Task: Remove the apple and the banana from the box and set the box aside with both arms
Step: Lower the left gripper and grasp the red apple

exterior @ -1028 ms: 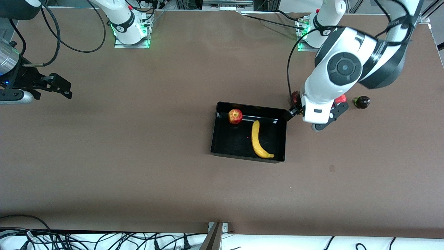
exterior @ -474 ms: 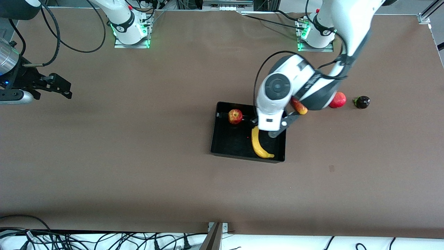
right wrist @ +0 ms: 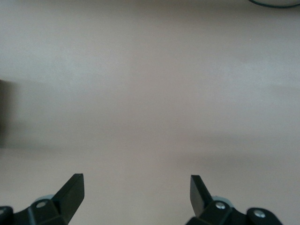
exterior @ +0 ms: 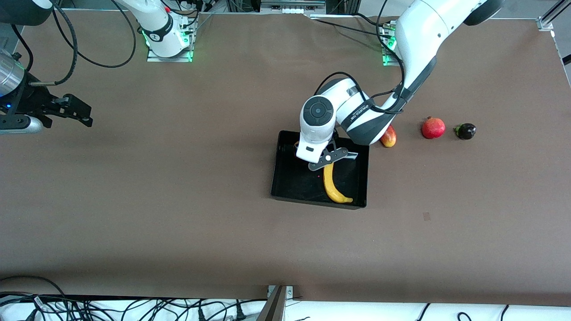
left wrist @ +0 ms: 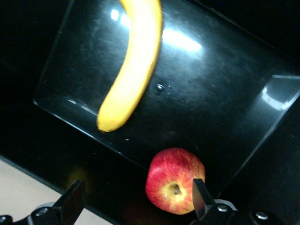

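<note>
The box point(exterior: 285, 187), a shallow glossy black tray, lies mid-table. In it lies the yellow banana point(exterior: 332, 185), toward the left arm's end. My left gripper point(exterior: 322, 161) hangs open over the tray's part farther from the front camera, and its wrist hides the apple there. The left wrist view shows the red-and-yellow apple point(left wrist: 175, 180) on the tray floor point(left wrist: 225, 93), close beside one finger point(left wrist: 199, 194) of the left gripper point(left wrist: 137, 187), with nothing gripped. The banana point(left wrist: 133, 70) lies apart from it. My right gripper point(exterior: 84, 113) waits open over bare table at the right arm's end, empty in its wrist view point(right wrist: 136, 180).
A red-yellow mango point(exterior: 389, 136), a red pomegranate point(exterior: 433, 128) and a small dark fruit point(exterior: 465, 131) lie in a row on the table beside the tray, toward the left arm's end. Cables run along the table edge nearest the front camera point(exterior: 134, 307).
The left arm has swung from beside the tray's end, over the mango, to over the tray and the apple. The right arm has not moved.
</note>
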Robot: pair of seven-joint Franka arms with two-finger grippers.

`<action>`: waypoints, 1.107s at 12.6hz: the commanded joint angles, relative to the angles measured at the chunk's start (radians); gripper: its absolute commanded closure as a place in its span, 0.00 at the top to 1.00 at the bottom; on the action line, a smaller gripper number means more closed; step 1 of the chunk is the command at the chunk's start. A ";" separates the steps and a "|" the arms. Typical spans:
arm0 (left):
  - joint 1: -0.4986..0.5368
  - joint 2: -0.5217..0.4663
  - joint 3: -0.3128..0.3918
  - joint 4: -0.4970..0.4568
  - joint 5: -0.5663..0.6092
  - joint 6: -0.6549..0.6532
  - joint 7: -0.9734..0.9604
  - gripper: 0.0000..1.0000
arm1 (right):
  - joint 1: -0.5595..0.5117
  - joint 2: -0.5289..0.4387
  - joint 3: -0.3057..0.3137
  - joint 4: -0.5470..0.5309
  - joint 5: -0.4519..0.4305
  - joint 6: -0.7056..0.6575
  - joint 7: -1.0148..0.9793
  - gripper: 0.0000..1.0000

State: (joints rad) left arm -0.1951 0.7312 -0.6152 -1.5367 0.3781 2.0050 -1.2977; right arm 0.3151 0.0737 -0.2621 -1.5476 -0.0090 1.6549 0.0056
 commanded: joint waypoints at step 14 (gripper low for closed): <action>-0.046 0.123 0.006 -0.082 0.170 0.251 -0.066 0.00 | -0.011 0.006 0.009 0.014 0.003 -0.004 0.005 1.00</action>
State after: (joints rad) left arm -0.2374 0.8506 -0.6098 -1.6091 0.5189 2.2407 -1.3284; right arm 0.3151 0.0737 -0.2621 -1.5476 -0.0090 1.6549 0.0056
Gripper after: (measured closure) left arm 0.335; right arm 0.000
